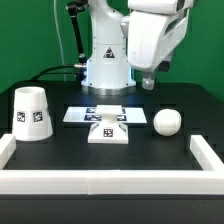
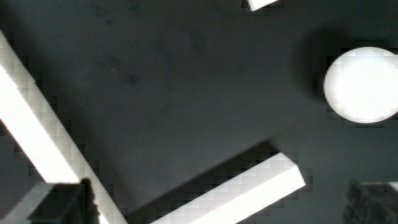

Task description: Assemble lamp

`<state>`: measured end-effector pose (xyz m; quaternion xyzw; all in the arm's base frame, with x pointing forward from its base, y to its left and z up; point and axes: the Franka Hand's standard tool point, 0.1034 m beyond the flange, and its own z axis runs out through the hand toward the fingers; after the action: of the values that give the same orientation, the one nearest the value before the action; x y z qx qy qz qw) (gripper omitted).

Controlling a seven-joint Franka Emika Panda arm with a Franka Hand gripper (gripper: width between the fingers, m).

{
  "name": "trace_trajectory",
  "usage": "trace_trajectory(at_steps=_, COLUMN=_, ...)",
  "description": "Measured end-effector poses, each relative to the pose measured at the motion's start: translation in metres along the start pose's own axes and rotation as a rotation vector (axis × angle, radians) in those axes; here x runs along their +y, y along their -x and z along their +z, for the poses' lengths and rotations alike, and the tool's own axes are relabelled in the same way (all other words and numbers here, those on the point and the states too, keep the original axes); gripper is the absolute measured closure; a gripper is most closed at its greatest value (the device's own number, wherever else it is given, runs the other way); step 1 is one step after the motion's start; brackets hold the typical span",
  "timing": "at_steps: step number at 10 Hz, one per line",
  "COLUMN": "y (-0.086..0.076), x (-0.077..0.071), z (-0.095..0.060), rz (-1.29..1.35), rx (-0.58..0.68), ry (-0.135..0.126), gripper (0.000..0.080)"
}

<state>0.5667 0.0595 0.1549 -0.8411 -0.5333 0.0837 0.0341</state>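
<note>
The low square stepped base (image 1: 107, 131) stands at the middle of the black table. The ball-shaped bulb (image 1: 167, 122) lies to the exterior view's right of it and also shows in the wrist view (image 2: 365, 85). The cup-like shade (image 1: 32, 112) stands at the exterior view's left with a tag facing front. My gripper (image 1: 148, 83) hangs well above the table, in front of the bulb, touching nothing. In the wrist view my gripper (image 2: 217, 206) is open and empty, with the dark fingertips (image 2: 61, 204) set far apart.
The marker board (image 1: 95, 113) lies flat behind the base. A white rail (image 1: 100, 181) borders the table's front and sides; two white strips show in the wrist view. A white block edge (image 2: 240, 196) shows below the gripper; I cannot tell which part it is.
</note>
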Motion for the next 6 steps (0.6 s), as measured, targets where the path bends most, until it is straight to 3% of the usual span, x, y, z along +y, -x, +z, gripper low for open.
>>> trace_trajectory(at_steps=6, y=0.0004, x=-0.0001, z=0.0005, rz=0.000, rx=-0.001, ry=-0.001, gripper=0.0100)
